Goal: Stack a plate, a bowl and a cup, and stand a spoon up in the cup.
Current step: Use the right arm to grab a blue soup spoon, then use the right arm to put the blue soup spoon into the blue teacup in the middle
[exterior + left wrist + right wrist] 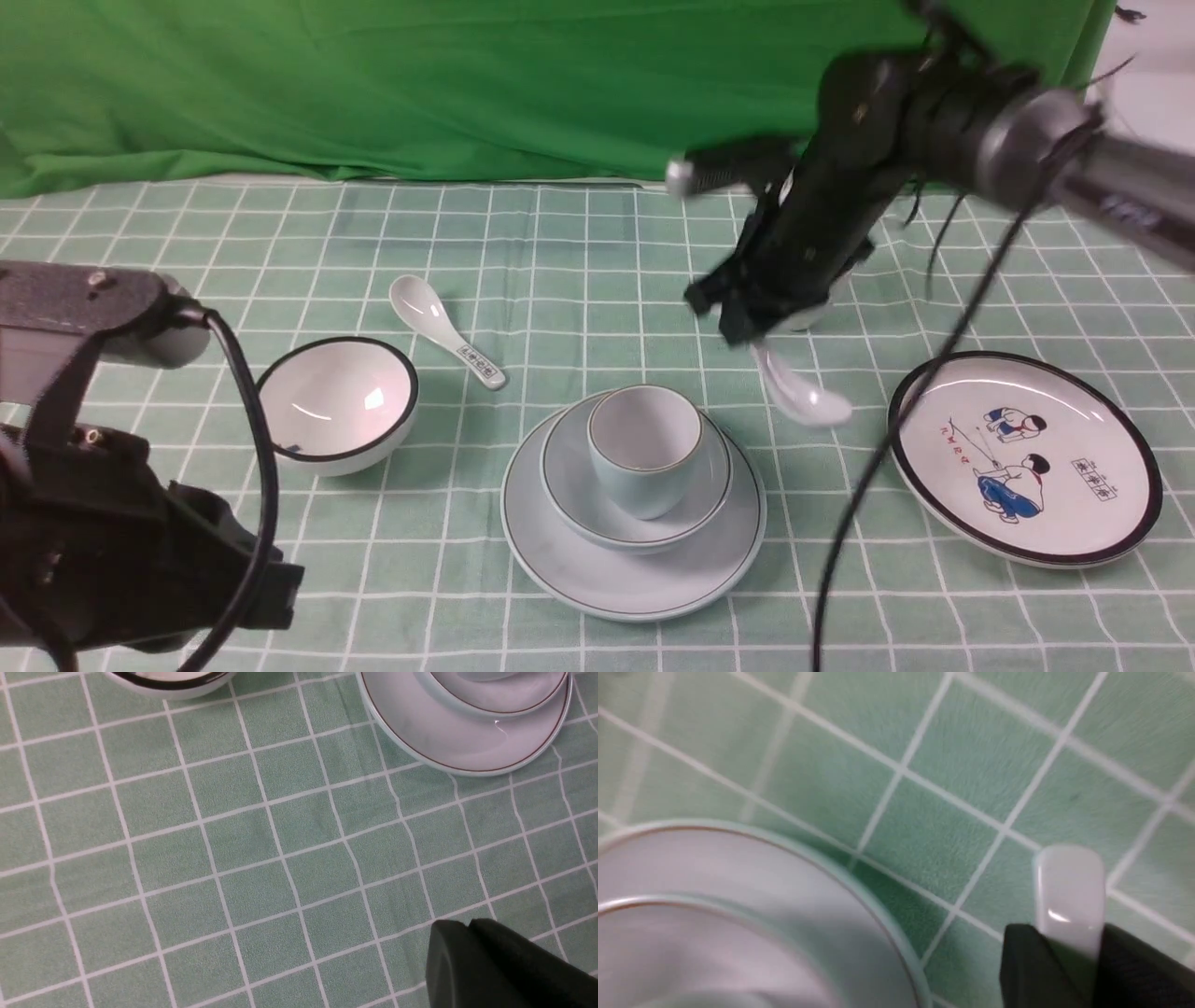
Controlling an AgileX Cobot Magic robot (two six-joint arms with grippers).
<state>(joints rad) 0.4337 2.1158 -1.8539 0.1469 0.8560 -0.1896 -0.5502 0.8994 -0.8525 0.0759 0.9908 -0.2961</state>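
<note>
The pale blue-green plate (635, 574) lies at the front middle of the table. The shallow bowl (571, 481) sits on it and the handleless cup (644, 453) stands upright in the bowl. My right gripper (752, 327) is shut on the handle of the plain spoon (808, 399). The spoon hangs scoop-down in the air, just right of the stack. In the right wrist view the spoon handle (1070, 891) sticks out between the fingers of my right gripper (1069, 947), beside the plate rim (859, 877). My left gripper (467, 927) is shut and empty, high over the cloth at the front left.
A white black-rimmed bowl (336, 401) and a printed spoon (448, 341) lie left of the stack. A cartoon plate (1027, 457) lies at the right. A white cup (814, 317) is mostly hidden behind my right gripper. A green curtain hangs behind the table.
</note>
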